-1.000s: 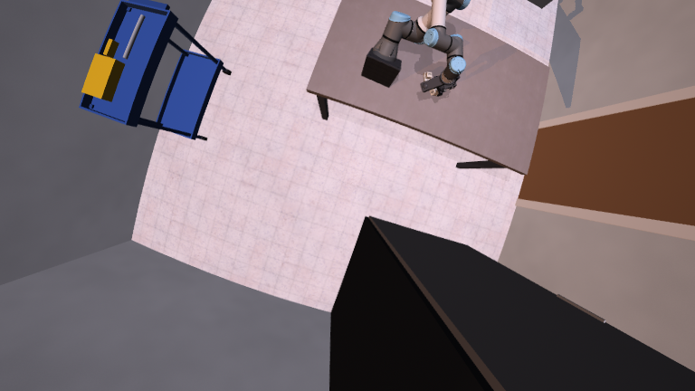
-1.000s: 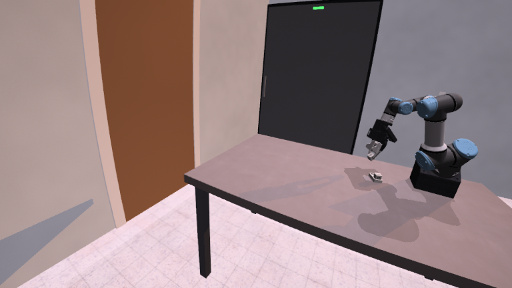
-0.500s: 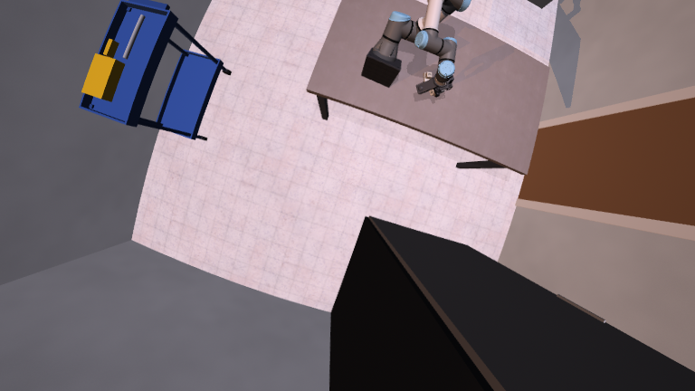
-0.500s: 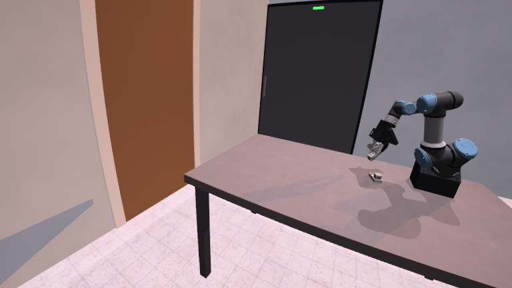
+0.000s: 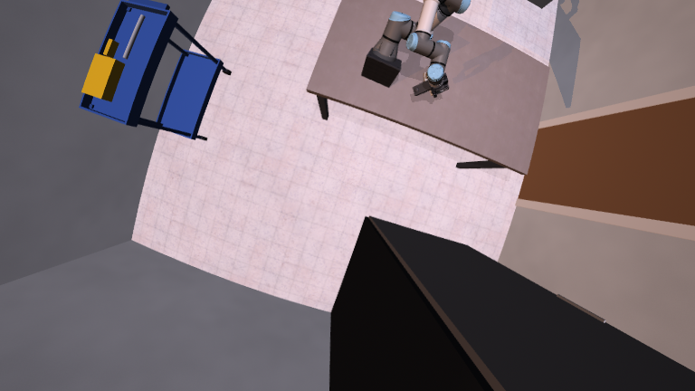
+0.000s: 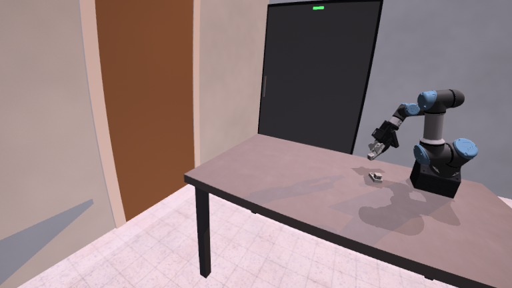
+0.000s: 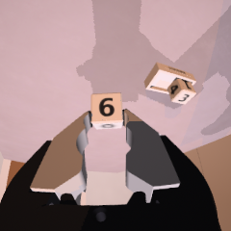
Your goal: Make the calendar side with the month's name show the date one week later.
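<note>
My gripper (image 7: 108, 111) (image 6: 372, 155) is shut on a wooden cube (image 7: 106, 107) and holds it above the table. The cube shows a black 6 on the side towards the wrist camera, and a strongly foreshortened digit on the pale side below. The calendar tray (image 7: 164, 79) (image 6: 373, 180) stands on the table, up and to the right of the gripper in the wrist view, with small lettering along its far edge. A second cube (image 7: 183, 93) (image 6: 377, 175) is at the tray's right part, showing a 3 and, on a shaded side, what looks like a 4. The top view does not show tray or cubes clearly.
The arm's black base (image 5: 381, 68) (image 6: 435, 181) stands on the table (image 5: 481, 109) (image 6: 287, 168), close to the tray. A blue cart (image 5: 189, 94) with a yellow box (image 5: 101, 77) stands apart from the table. A dark cabinet (image 5: 512, 304) stands in the foreground of the top view.
</note>
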### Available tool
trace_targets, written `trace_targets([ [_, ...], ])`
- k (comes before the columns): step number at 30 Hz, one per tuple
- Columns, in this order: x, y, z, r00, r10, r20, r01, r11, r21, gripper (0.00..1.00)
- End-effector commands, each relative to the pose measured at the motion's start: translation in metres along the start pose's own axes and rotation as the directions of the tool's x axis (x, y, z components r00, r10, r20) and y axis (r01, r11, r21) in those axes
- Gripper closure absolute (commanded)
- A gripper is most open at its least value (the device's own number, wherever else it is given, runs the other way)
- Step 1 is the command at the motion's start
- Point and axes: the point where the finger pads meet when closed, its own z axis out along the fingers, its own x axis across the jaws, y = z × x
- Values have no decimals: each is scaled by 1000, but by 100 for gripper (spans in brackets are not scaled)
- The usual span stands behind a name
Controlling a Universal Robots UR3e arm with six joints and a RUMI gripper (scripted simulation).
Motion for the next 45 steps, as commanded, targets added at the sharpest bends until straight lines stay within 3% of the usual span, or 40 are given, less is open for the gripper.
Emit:
trace_targets([
  [1, -1, 0, -1, 1000, -1, 1, 1, 1000, -16, 90],
  [5, -1, -2, 0, 1000, 0, -2, 0, 999, -49, 90],
  [17, -1, -3, 0, 1000, -1, 1, 1, 970, -245, 90],
  [45, -1, -3, 1, 1000, -2, 2, 2, 966, -260, 90],
])
